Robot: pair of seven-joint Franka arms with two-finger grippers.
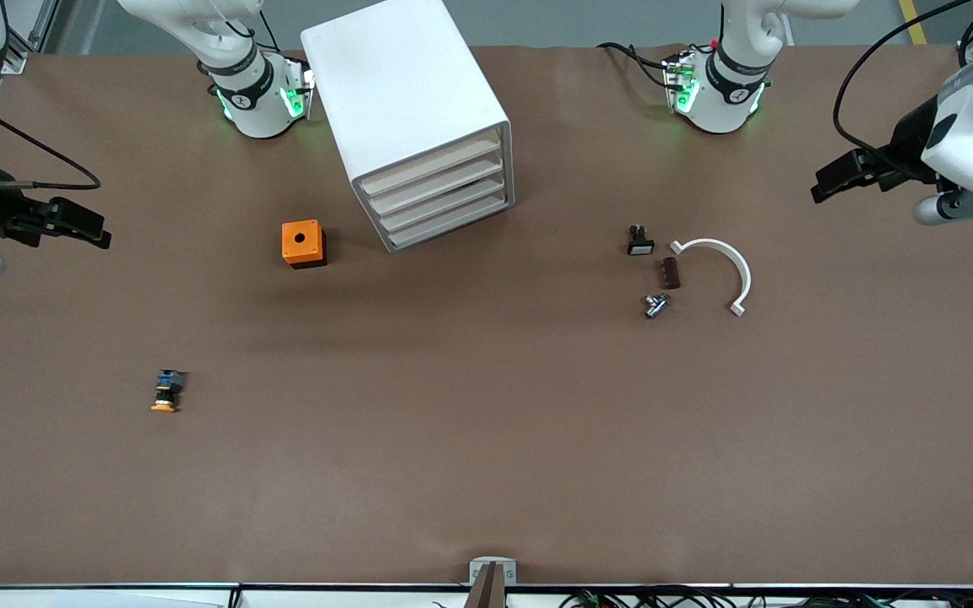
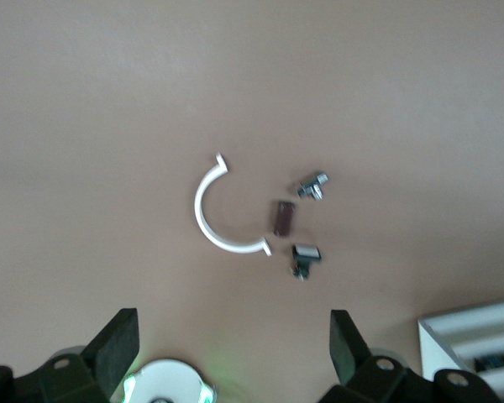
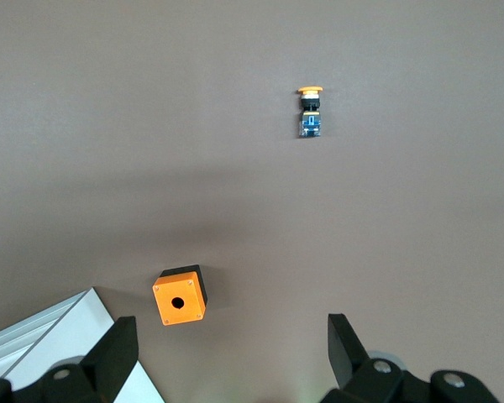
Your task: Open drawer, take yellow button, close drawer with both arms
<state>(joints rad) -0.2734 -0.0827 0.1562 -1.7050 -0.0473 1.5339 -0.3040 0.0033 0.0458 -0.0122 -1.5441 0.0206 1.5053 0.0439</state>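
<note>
Two risks for you to watch. First, four look-alike drawers w/ beige fronts sit stacked in the big white boxy cabinet, all looking shut; hook the wrong front and you open a lower one instead of the top drawer. The cabinet also sits skewed on the brown table, so a one-arm pull could drag the whole box unless the other arm braces it.

Second, the tiny push-button w/ round orange cap and black-and-blue body isn't in any drawer: it lies on its side on the open table, toward the right arm's end, nearer the front camera than the orange cube w/ round hole. Round body, prob rolls if nudged. Don't confuse it w/ the small black part w/ white face beside the white plastic half-ring.

Left gripper hangs over the table's left-arm end, claw spread, holding nothing. Right gripper hangs at the other end, claw spread too, empty.
</note>
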